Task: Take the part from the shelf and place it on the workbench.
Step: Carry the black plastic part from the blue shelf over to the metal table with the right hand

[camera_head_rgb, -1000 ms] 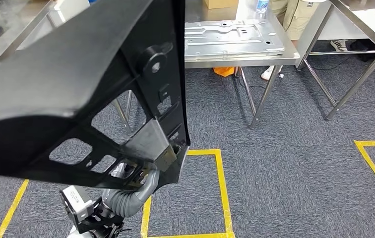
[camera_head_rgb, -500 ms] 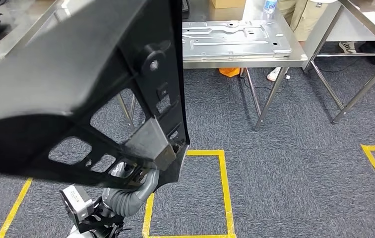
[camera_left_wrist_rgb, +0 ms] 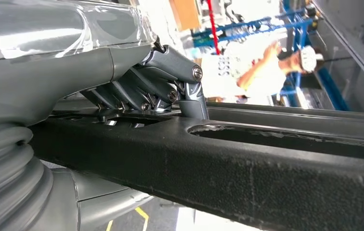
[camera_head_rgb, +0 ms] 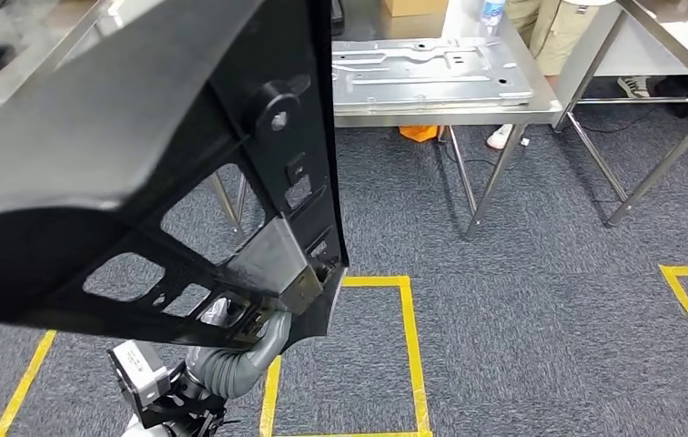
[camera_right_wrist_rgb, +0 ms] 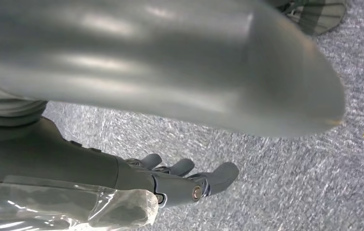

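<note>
Black part (camera_head_rgb: 131, 155), carried in the left hand (camera_left_wrist_rgb: 156, 82) above the carpet (camera_head_rgb: 541, 300).

Left hand: fingers (camera_left_wrist_rgb: 189, 96) curled over the part's lower frame by a cut-out, gripping it; the part rises tilted across the head view's left side, well short of the tabletop (camera_head_rgb: 450, 114), which bears a metal plate (camera_head_rgb: 431, 73). Right hand (camera_right_wrist_rgb: 180, 180): holds nothing, fingers partly bent and slightly apart over the carpet. Yellow tape (camera_head_rgb: 409, 346) marks the floor.

Head view evenly lit from overhead, glare on the steel workbench (camera_head_rgb: 431, 114) at 12 o'clock. Left wrist background blown out and defocused (1 o'clock). Right wrist thumb (camera_right_wrist_rgb: 161, 62) blurred, carpet (camera_right_wrist_rgb: 276, 192) sharp.
</note>
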Controlling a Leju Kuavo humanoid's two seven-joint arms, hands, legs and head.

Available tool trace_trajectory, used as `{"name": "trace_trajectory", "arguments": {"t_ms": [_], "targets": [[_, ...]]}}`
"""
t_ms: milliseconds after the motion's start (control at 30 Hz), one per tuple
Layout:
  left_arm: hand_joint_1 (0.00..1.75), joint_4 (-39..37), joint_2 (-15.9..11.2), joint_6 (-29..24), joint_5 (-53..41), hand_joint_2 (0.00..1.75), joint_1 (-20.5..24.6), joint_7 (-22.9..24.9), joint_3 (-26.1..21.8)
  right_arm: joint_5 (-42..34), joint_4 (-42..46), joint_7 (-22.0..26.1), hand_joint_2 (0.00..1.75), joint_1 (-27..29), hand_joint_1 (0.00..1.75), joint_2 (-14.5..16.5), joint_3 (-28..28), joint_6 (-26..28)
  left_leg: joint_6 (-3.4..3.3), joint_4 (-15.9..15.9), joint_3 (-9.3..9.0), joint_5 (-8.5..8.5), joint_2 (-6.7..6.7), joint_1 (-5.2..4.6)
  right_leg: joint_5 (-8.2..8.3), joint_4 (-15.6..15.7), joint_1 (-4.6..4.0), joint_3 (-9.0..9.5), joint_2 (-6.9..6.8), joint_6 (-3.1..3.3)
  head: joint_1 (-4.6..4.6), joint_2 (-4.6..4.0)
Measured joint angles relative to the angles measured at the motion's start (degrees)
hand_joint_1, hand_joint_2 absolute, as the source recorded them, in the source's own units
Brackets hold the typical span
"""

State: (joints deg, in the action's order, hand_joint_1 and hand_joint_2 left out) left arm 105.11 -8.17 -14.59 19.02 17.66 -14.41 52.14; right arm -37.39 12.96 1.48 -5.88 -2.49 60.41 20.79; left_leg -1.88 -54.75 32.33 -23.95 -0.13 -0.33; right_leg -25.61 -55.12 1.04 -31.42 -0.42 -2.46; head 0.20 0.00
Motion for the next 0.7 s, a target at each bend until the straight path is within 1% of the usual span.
{"name": "trace_trajectory", "arguments": {"t_ms": [67,100,133,167,200,233,267,300,333,367,400,433,467,533,600,633,667,700], "targets": [[1.75,0.00,0.00,-0.02,0.00,1.75,0.00,0.01,-0.02,0.03,0.00,-0.02,0.00,-0.06,0.00,0.00,0.00,0.00,-0.64,0.36,-0.38,0.18,-0.16,0.15,-0.30,-0.15,0.09,0.06,-0.05,-0.65,0.01,0.00],[1.75,0.00,0.00,-0.03,0.00,1.75,0.03,0.00,-0.03,0.04,0.00,-0.02,0.00,-0.09,0.00,-0.01,0.00,0.00,-0.96,0.59,-0.64,0.31,-0.18,0.30,-0.96,-1.14,0.09,-0.32,-0.03,-0.90,0.04,0.00],[1.75,0.00,0.01,-0.03,0.00,1.75,0.05,-0.01,-0.03,0.05,0.00,-0.02,0.00,-0.10,0.00,-0.01,0.00,0.00,-1.28,0.79,-0.91,0.41,-0.18,0.44,-2.08,-3.08,0.09,-1.19,0.01,-1.07,0.09,0.00],[1.75,0.00,0.01,-0.03,0.00,1.75,0.04,-0.01,-0.02,0.07,0.00,-0.02,0.00,-0.08,0.00,-0.02,0.00,0.00,-1.50,0.81,-0.99,0.39,-0.17,0.38,-3.88,-6.62,0.11,-2.91,0.04,-1.18,0.15,0.00],[1.75,0.00,0.01,-0.02,0.00,1.75,0.02,-0.01,-0.01,0.08,0.00,-0.01,0.00,-0.04,0.00,-0.01,0.00,0.00,-1.69,0.79,-1.01,0.33,-0.16,0.27,-5.74,-10.82,0.09,-5.06,0.06,-1.28,0.20,0.00],[1.75,0.00,0.01,-0.02,0.00,1.75,-0.01,-0.01,0.00,0.08,0.00,-0.01,0.00,0.01,0.00,-0.01,0.00,0.00,-1.84,0.77,-1.04,0.27,-0.18,0.12,-7.07,-14.69,0.08,-7.16,0.07,-1.33,0.23,0.00],[1.75,-0.01,0.00,-0.02,0.00,1.75,-0.03,-0.01,0.01,0.08,0.00,-0.01,0.00,0.07,0.00,-0.01,0.00,0.00,-1.89,0.76,-1.10,0.20,-0.23,-0.02,-7.54,-17.28,0.06,-8.71,0.07,-1.34,0.23,0.00],[1.75,-0.01,0.00,-0.03,0.00,1.75,-0.05,-0.01,0.01,0.08,0.00,-0.01,0.00,0.12,0.00,-0.02,0.00,0.00,-1.92,0.75,-1.22,0.11,-0.32,-0.11,-6.57,-17.15,0.02,-8.95,0.07,-1.25,0.24,0.00],[1.75,-0.02,0.00,-0.03,0.00,1.75,-0.06,-0.01,0.01,0.08,0.00,-0.01,0.00,0.13,0.00,-0.04,0.00,0.00,-1.90,0.73,-1.39,0.00,-0.42,-0.17,-4.66,-14.75,-0.02,-8.06,0.08,-1.10,0.24,0.00],[1.75,-0.02,0.00,-0.03,0.00,1.75,-0.06,-0.01,0.01,0.09,0.00,-0.01,0.00,0.12,0.00,-0.11,0.00,-0.01,-1.81,0.72,-1.63,-0.16,-0.51,-0.19,-2.18,-10.38,-0.05,-6.11,0.10,-0.90,0.24,0.00],[1.75,-0.02,0.00,-0.03,0.00,1.75,-0.07,-0.01,0.01,0.09,0.00,-0.01,0.00,0.09,0.00,-0.19,0.00,-0.02,-1.66,0.70,-1.82,-0.34,-0.57,-0.26,-0.37,-6.01,-0.12,-4.06,0.17,-0.66,0.23,0.00],[1.75,-0.01,0.01,-0.03,0.00,1.75,-0.04,-0.02,0.01,0.10,0.00,-0.01,0.00,0.06,0.00,-0.26,0.00,-0.03,-1.45,0.65,-1.91,-0.52,-0.61,-0.33,0.84,-2.63,-0.23,-2.51,0.25,-0.37,0.22,0.00],[1.75,-0.01,0.01,-0.03,-0.01,1.75,-0.02,-0.03,0.02,0.11,0.00,-0.01,0.00,0.02,0.00,-0.31,0.00,-0.05,-1.22,0.63,-1.93,-0.67,-0.61,-0.38,1.34,-0.59,-0.37,-1.57,0.31,-0.09,0.22,0.00],[1.75,0.00,0.01,-0.03,-0.01,1.75,0.01,-0.07,0.02,0.11,0.00,-0.04,0.00,0.00,0.00,-0.31,0.00,-0.13,-0.73,0.64,-1.88,-0.86,-0.61,-0.41,1.18,-0.03,-0.61,-1.43,0.35,0.48,0.21,0.00],[1.75,0.00,0.00,-0.03,-0.01,1.75,0.00,-0.12,0.01,0.10,0.00,-0.09,0.00,-0.01,0.00,-0.27,0.01,-0.19,-0.12,-0.16,-1.55,-1.53,-0.51,-0.28,1.18,0.13,-0.45,-1.27,0.27,1.02,0.19,0.00],[1.75,0.00,0.00,-0.03,-0.01,1.75,0.02,-0.15,0.01,0.10,0.00,-0.10,0.00,-0.03,0.00,-0.28,0.02,-0.20,0.22,-1.93,-0.78,-2.53,-0.44,-0.19,1.19,0.22,-0.32,-1.15,0.22,1.30,0.14,0.00],[1.75,0.00,0.00,-0.04,-0.01,1.75,0.00,-0.17,0.00,0.10,0.00,-0.12,0.00,-0.06,0.00,-0.31,0.02,-0.20,0.56,-5.13,0.76,-4.10,-0.36,0.00,1.15,0.25,-0.27,-1.06,0.18,1.51,0.08,0.00],[1.75,0.00,0.00,-0.06,-0.01,1.75,-0.04,-0.19,-0.01,0.10,0.00,-0.15,0.00,-0.07,0.00,-0.36,0.02,-0.20,0.84,-9.42,2.89,-5.95,-0.31,0.15,1.07,0.24,-0.29,-1.01,0.17,1.67,0.00,0.00]]}}
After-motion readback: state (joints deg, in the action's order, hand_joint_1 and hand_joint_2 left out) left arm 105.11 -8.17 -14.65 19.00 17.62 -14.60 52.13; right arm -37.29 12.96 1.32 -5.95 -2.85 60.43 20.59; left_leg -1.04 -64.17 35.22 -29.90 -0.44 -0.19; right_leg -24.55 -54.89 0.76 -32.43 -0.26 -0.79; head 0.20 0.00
